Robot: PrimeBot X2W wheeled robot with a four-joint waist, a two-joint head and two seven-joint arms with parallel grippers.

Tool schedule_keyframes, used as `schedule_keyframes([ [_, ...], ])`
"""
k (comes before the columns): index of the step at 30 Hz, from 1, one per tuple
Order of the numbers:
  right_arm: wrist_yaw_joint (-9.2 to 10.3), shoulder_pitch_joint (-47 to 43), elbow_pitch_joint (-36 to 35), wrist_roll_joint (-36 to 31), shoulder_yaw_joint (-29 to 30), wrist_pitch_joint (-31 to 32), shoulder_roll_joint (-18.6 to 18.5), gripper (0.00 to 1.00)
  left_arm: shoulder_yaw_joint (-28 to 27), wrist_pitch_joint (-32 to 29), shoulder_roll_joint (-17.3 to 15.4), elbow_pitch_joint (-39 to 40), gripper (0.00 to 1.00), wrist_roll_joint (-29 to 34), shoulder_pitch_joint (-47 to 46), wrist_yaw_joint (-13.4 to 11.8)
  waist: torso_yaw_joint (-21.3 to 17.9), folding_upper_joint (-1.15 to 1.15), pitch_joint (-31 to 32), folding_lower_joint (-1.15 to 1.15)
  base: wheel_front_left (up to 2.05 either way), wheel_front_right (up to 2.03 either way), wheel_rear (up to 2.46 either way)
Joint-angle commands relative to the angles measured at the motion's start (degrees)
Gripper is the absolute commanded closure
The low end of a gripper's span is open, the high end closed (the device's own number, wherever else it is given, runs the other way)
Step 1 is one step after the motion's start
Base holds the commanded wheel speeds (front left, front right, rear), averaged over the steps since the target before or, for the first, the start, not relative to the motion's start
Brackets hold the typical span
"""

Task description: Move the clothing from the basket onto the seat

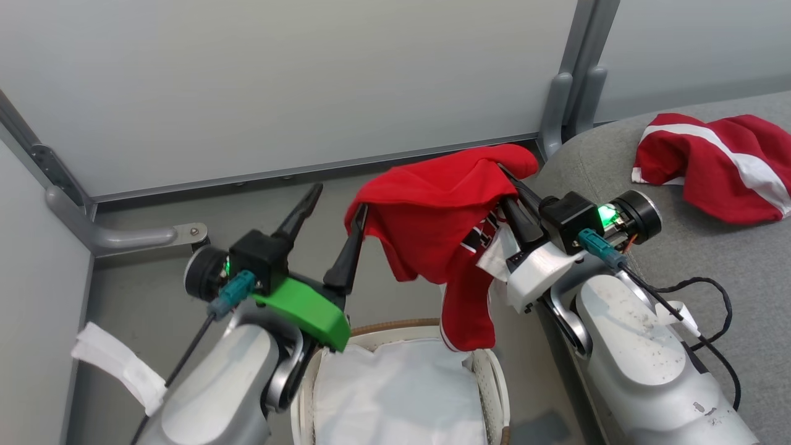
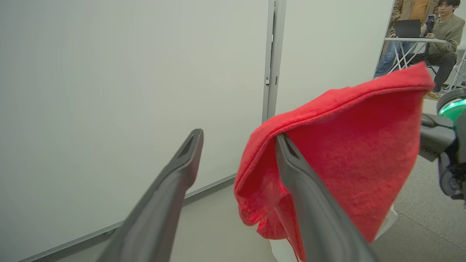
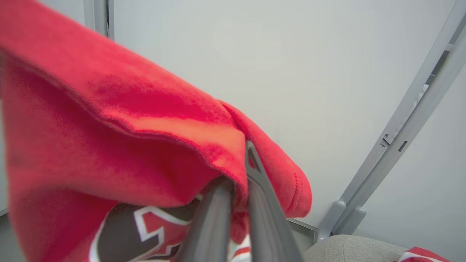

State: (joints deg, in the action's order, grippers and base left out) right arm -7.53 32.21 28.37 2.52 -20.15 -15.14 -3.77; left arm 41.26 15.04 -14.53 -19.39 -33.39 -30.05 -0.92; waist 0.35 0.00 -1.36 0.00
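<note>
Soft red jersey (image 1: 432, 210) hangs over the white perforated basket (image 1: 494, 383), clamped by the right gripper (image 3: 238, 162) at 1 o'clock, left gripper (image 1: 340, 201) spread apart.

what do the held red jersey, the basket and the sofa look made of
Red jersey: soft matte knit cloth, likely; it drapes limply, stitched hem. Basket: white plastic, apparently, with small holes and a brown woven-looking rim. Sofa: grey matte woven upholstery, grainy weave.

Bright, even light is given, with only faint shadows cast. The near clothing (image 3: 109, 145) is blurred in the right wrist view.
</note>
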Motion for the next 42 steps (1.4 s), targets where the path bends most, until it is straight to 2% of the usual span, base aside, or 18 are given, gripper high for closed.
schedule_keyframes([
  [1, 0.08, -1.0, -0.5, -0.4, 0.6, 0.0, -0.2, 1.00, -1.1, 0.2, 0.9, -0.1, 0.00, 0.7, 2.8, 0.5, -0.2, 0.00, -0.3, 0.00, 0.00, 0.00, 0.00],
  [9, 0.08, -2.5, -0.9, -1.0, 2.0, 0.0, -0.6, 1.00, -6.3, 0.2, 5.5, -1.9, 0.00, 4.0, 11.4, 3.8, -0.7, 0.00, -1.1, 0.00, 0.00, 0.00, 0.00],
  [17, 0.08, -3.5, -1.2, -1.0, 2.8, 0.0, -1.0, 1.00, -9.1, 0.2, 7.7, -3.4, 0.00, 8.1, 14.3, 6.3, -0.9, 0.00, -1.9, 0.00, 0.00, 0.00, 0.00],
  [25, 0.08, -3.0, -1.5, -0.9, 3.8, 0.0, -1.4, 1.00, -10.9, 0.2, 9.1, -3.4, 0.00, 11.1, 14.9, 7.5, -2.6, 0.00, -2.8, 0.00, 0.00, 0.00, 0.00],
  [31, 0.08, -2.7, -2.4, -1.4, 5.7, 0.0, -2.5, 1.00, -12.0, 0.2, 9.5, -2.7, 0.00, 12.6, 14.8, 7.9, -7.5, 0.00, -4.1, 0.00, 0.00, 0.00, 0.00],
  [42, 0.08, -4.7, -4.3, -1.7, 9.8, 0.0, -3.9, 1.00, -11.1, 0.2, 9.4, -2.7, 0.00, 15.0, 12.0, 8.4, -20.2, 0.00, -8.1, 0.00, 0.00, 0.00, 0.00],
])
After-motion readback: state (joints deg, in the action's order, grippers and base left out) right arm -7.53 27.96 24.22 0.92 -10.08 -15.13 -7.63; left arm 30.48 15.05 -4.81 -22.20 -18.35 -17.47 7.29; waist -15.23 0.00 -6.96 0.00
